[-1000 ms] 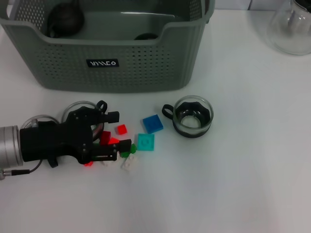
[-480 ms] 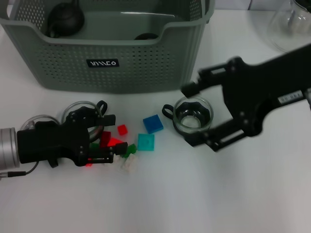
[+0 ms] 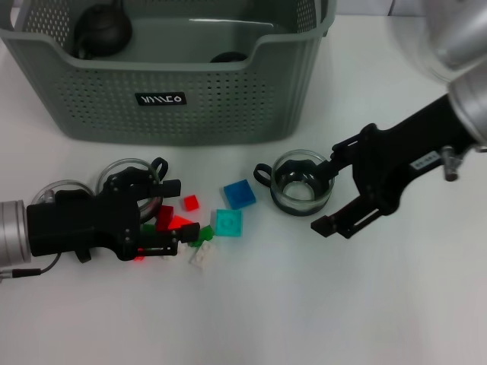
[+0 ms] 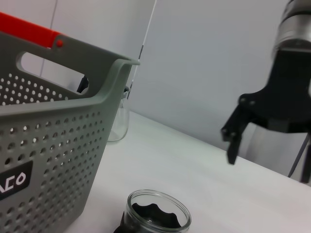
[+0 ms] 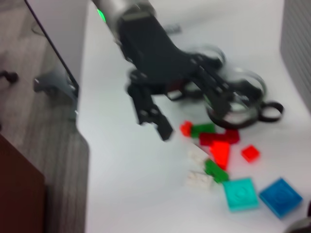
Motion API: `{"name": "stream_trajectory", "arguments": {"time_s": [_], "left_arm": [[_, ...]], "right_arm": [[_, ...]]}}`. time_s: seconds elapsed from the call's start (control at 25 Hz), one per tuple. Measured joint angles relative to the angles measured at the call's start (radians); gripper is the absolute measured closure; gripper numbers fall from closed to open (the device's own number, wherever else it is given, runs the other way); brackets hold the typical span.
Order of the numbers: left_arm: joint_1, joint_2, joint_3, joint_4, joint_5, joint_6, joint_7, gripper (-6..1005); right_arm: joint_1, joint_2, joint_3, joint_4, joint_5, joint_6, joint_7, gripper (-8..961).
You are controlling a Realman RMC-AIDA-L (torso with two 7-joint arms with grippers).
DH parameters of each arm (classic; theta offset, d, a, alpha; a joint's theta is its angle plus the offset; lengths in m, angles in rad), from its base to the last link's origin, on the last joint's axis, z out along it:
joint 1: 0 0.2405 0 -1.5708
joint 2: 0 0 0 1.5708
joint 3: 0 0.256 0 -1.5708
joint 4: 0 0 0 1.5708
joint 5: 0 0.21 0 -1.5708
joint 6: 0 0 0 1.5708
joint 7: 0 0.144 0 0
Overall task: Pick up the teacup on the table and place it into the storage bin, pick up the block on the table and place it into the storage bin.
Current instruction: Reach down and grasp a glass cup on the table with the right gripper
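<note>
The teacup [image 3: 302,182], clear glass with a dark inside and a small handle, stands upright in front of the storage bin [image 3: 163,99]. My right gripper [image 3: 326,195] is open above and to the right of the cup. Coloured blocks lie left of the cup: blue [image 3: 239,193], teal [image 3: 227,222], small red [image 3: 190,202], green [image 3: 199,234] and white [image 3: 202,255]. My left gripper [image 3: 173,214] is open low over the red blocks [image 3: 171,220]. The left wrist view shows the teacup [image 4: 158,213] and a right finger [image 4: 233,141].
Two clear glass cups [image 3: 122,169] [image 3: 59,187] sit under and behind the left gripper. Inside the bin are a dark teapot [image 3: 100,29] and another dark item [image 3: 227,57]. A glass vessel [image 4: 119,126] stands beyond the bin's corner. The right arm [image 3: 449,114] crosses the back right.
The right arm came into view, came down, and is still moving, with its open gripper well above the cup's height. The left gripper slid slightly left, then held still.
</note>
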Motion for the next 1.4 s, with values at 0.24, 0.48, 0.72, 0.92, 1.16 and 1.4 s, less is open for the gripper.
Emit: {"name": "stream_trajectory", "arguments": {"time_s": [0.24,0.48,0.72,0.92,1.16,1.4], "left_arm": [[0.000,-0.003,0.000,-0.001,0.000,-0.007,0.000,173],[0.002,-0.009,0.004,-0.004,0.000,-0.026,0.003,174],[0.003,-0.010,0.000,-0.006,-0.004,-0.028,0.004,176],[0.003,-0.011,0.000,-0.013,-0.002,-0.029,0.015,177],[0.001,-0.010,0.000,-0.014,0.000,-0.030,0.015,178],[-0.001,-0.008,0.000,-0.014,0.000,-0.030,0.015,180]], "right_arm": [[0.043,0.001,-0.114,0.078,-0.083,0.136,0.003,53],[0.047,0.006,-0.310,0.084,-0.142,0.295,0.064,53],[0.054,0.007,-0.437,0.108,-0.182,0.398,0.114,54],[0.072,0.008,-0.468,0.169,-0.183,0.450,0.120,54],[0.094,0.010,-0.504,0.228,-0.180,0.490,0.123,54],[0.095,0.010,-0.520,0.234,-0.180,0.512,0.143,122]]}}
